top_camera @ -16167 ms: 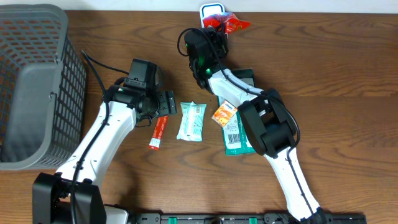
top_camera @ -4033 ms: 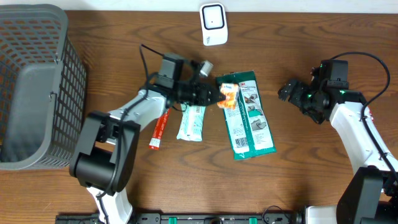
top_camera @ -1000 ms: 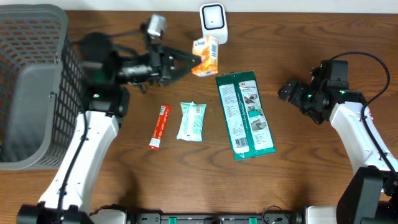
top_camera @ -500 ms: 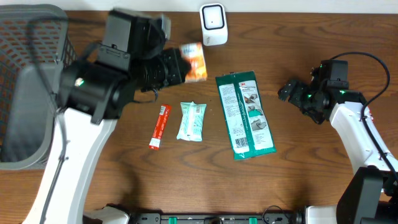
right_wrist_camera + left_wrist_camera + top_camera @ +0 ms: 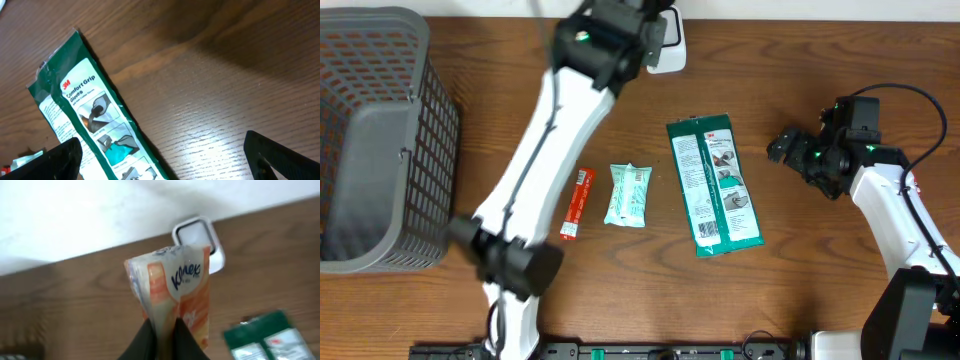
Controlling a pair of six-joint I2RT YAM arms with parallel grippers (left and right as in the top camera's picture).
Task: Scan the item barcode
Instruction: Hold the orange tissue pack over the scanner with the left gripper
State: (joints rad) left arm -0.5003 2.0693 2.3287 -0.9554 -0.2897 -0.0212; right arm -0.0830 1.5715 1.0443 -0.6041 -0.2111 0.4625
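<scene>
Tissue pack (image 5: 172, 292), orange and white, stands upright in the left wrist view, pinched at its lower end by the clenched left tool (image 5: 161, 331) and raised off the counter (image 5: 820, 290). Its top edge overlaps the white scanner (image 5: 195, 227), which sits at the counter's far edge against the pale wall (image 5: 75, 210). From overhead the long left arm reaches up to that edge and hides the pack. The right tool (image 5: 783, 148) hangs released with its jaws wide apart over the right side, well apart from the green package (image 5: 713, 185); bare wood lies between them. A mint packet (image 5: 627, 194) lies just left of the package, and a red stick packet (image 5: 577, 204) lies just beside that. A grey basket (image 5: 380, 60) fills the left edge. The near strip of the counter, in front of the three packets, is open wood.
</scene>
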